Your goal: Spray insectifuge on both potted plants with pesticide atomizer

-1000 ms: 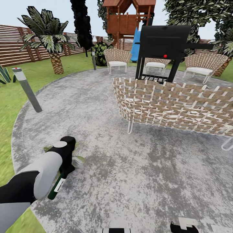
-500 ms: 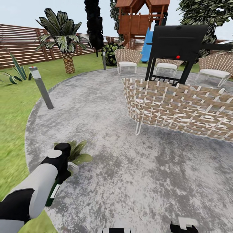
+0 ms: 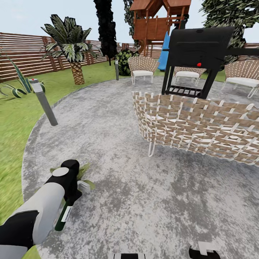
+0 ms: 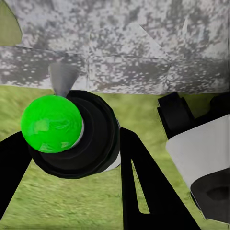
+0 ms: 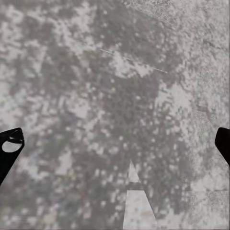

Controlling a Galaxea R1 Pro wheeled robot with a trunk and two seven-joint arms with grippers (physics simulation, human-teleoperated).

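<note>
The left gripper is clamped on the pesticide atomizer, at seven o'clock, just over a potted plant. The right gripper hangs spread. Risk: the nozzle (partly hidden) may miss the leaves and wet the patio.

1 atomizer, 1 potted plant, 2 bollard lights, 4 wicker chairs, 1 grill.

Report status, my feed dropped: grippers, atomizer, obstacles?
Left gripper shut on atomizer. Right gripper open over paving. Potted plant just beyond left arm. Nothing between.
</note>
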